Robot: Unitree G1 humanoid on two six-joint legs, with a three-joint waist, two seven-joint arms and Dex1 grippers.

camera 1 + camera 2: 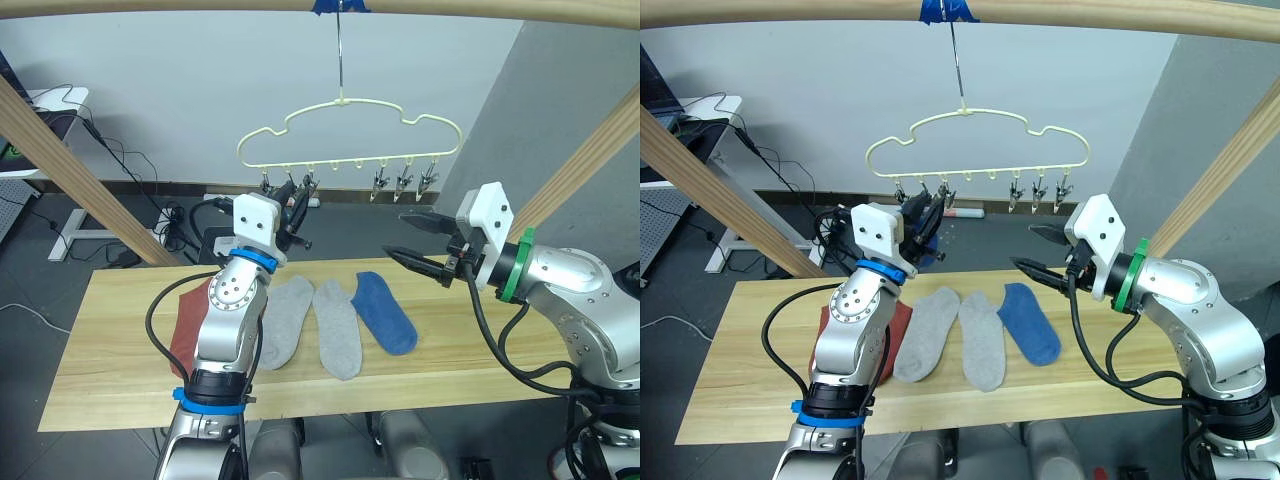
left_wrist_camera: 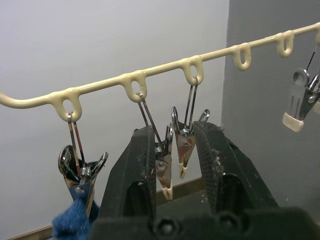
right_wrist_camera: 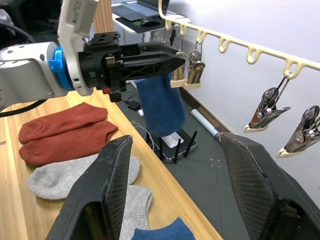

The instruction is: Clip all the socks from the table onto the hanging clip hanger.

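I keep my left hand (image 2: 172, 175), fingers apart around two metal clips on the pale cream wire clip hanger (image 1: 350, 135), right hand (image 1: 420, 243) open, five socks on the light plank worktop (image 1: 120, 375), one blue sock (image 3: 161, 102) clipped.

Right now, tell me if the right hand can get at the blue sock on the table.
Probably yes: the right hand hovers open above the blue sock, which lies uncovered beside the grey socks.
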